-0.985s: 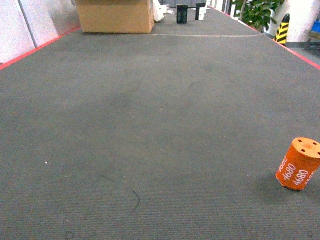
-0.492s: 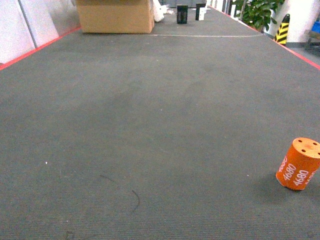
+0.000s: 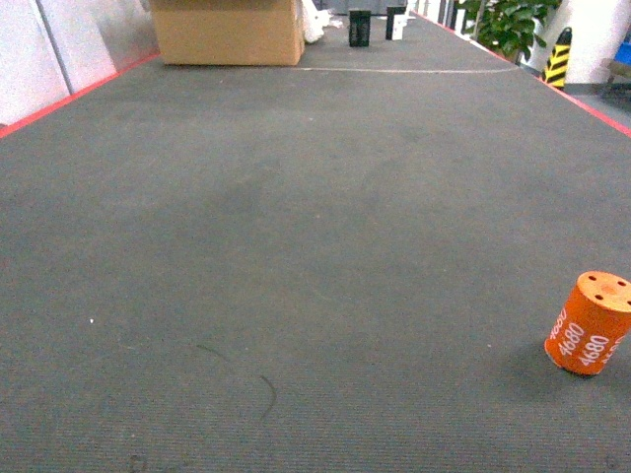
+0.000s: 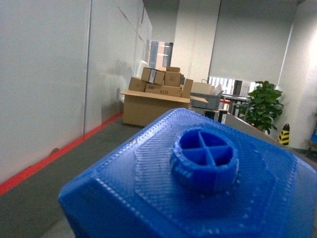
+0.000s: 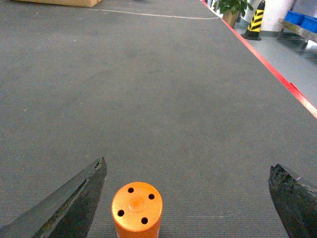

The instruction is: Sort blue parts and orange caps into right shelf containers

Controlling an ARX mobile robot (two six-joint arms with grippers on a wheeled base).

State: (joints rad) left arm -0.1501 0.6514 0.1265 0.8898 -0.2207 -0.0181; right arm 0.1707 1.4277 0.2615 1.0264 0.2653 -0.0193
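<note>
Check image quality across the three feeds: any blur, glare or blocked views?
Head: even light, orange cap sharp with a soft shadow, far boxes hazy. Left wrist: blue part fills the foreground, background washed out. Right wrist: clear, cap between open right gripper.

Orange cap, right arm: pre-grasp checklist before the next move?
1. Orange cap upright on the grey floor: ok.
2. Right end effector open wide: ok.
3. Cap between the fingers: ok, though nearer the left finger than centred.
4. Floor around cap free of other objects: ok.
5. Left end effector holding the blue part: cannot tell, fingers hidden.
6. Blue crates within reach: no.
</note>
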